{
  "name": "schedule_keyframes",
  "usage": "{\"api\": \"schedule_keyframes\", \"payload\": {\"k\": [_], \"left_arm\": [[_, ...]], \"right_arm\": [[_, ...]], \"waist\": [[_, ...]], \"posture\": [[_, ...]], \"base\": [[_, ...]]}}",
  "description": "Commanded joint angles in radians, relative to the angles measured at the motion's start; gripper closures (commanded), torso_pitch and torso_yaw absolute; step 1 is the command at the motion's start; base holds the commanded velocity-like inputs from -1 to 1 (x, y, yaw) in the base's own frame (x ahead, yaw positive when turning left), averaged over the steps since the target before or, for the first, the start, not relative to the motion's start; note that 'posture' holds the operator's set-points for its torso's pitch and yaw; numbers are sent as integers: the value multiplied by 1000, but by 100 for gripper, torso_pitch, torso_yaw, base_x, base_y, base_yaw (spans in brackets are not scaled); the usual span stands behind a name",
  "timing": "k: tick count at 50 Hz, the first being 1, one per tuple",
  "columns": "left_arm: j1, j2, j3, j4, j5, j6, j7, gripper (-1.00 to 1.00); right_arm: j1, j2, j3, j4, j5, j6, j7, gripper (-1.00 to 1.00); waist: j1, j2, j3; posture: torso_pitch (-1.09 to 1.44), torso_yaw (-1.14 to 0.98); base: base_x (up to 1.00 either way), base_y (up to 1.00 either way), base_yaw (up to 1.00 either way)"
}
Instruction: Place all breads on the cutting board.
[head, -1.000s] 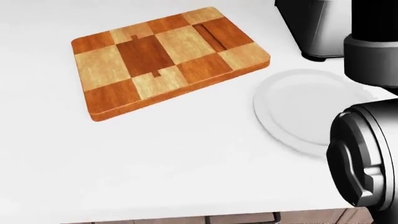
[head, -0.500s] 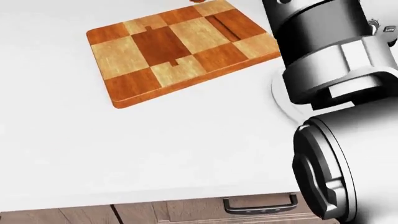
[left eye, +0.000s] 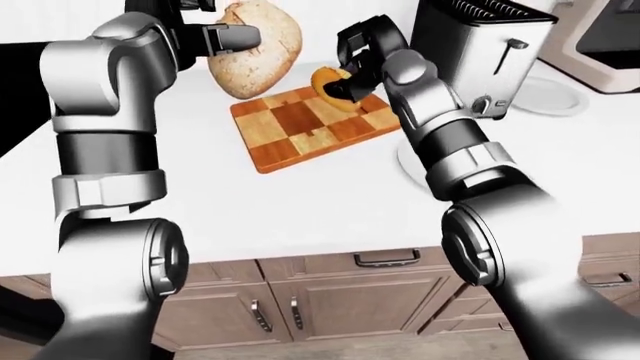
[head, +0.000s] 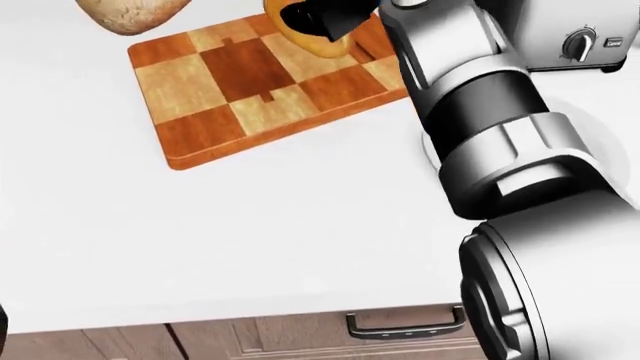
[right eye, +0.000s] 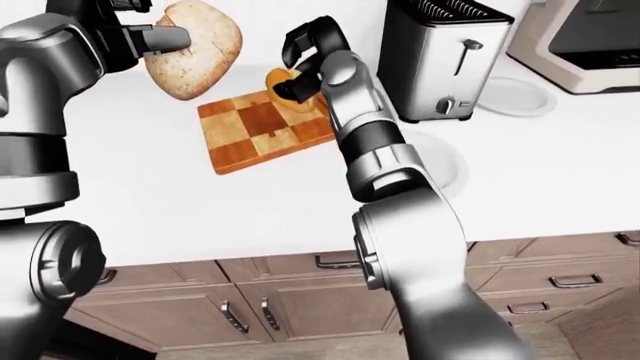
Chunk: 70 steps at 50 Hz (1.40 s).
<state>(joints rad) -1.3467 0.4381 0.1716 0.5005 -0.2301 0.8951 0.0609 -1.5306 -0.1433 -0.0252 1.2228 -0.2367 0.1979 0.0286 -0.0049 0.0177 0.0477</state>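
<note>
Hands raised over the counter, each gripping a bread.

Left hand, at the left of the left-eye view, has its fingers clamped on a round bread loaf held up beside the checkered cutting board. To its right, the right hand grips a small bagel just over the board's far right corner. A toaster stands right of that hand, a white plate beneath its forearm.

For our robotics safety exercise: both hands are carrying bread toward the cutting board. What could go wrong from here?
1. The big loaf in the left hand hangs past the cutting board's edge; released there, it may land off it.
2. The right hand holds the small bread close to the toaster; a swing could hit it.
</note>
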Motion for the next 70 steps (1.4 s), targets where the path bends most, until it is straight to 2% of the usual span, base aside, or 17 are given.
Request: {"api": "schedule_keyframes", "payload": {"k": [1,4,11,28,46,47,49,50,51,56,59,61,62,63,70], "left_arm": [[-36,11,8,-37,0,-31,1,100],[-30,7,6,-45,-1,-27,1,100],[-21,4,12,-57,-9,-20,4,100],[22,15,21,-126,-32,19,9,100],[40,-3,18,-157,-50,30,26,100],[41,-4,18,-158,-51,30,26,100],[45,-3,17,-160,-52,29,26,100],[42,-3,18,-159,-52,32,28,100],[46,-3,18,-160,-53,29,27,100],[51,-6,19,-164,-57,29,31,100],[51,-4,20,-165,-59,30,30,100],[58,-6,20,-174,-62,34,33,100],[62,-8,20,-175,-63,32,33,100],[63,-9,18,-176,-64,32,33,100],[63,-38,-15,-129,-39,-8,19,100]], "right_arm": [[-36,-14,-5,-23,-39,-62,-44,100],[-26,-16,-3,3,-78,-83,-106,100],[-9,-2,-38,63,-108,-158,-206,100],[0,13,-76,111,-175,-193,-295,100],[47,16,-105,122,-194,-196,-324,100],[51,18,-107,122,-193,-197,-324,83],[54,19,-109,123,-193,-196,-326,23],[55,18,-109,123,-194,-200,-328,0],[53,18,-110,123,-194,-198,-329,-8],[61,23,-113,125,-195,-204,-336,3],[61,25,-114,126,-198,-203,-336,3],[59,25,-115,126,-198,-203,-339,-21],[57,24,-117,125,-197,-202,-339,-93],[55,23,-116,125,-198,-201,-340,-100],[16,5,-120,117,-189,-197,-331,-100]], "waist": [[0,3,-36],[0,3,-38],[0,2,-40],[-2,1,-37],[0,-2,-38],[0,-2,-39],[1,-2,-39],[1,-2,-40],[1,-2,-40],[2,-2,-42],[2,-3,-43],[2,-4,-43],[2,-4,-43],[2,-4,-43],[5,-5,-44]], "posture": [[0,0],[0,0],[0,0],[0,0],[0,0],[0,0],[0,0],[0,0],[0,0],[0,0],[0,0],[0,0],[0,0],[0,0],[0,0]], "base": [[0,0,0],[0,0,0],[0,0,0],[0,0,0],[0,0,0],[0,0,0],[0,0,0],[0,0,0],[0,0,0],[0,0,0],[0,0,0],[0,0,0],[0,0,0],[0,0,0],[0,0,0]]}}
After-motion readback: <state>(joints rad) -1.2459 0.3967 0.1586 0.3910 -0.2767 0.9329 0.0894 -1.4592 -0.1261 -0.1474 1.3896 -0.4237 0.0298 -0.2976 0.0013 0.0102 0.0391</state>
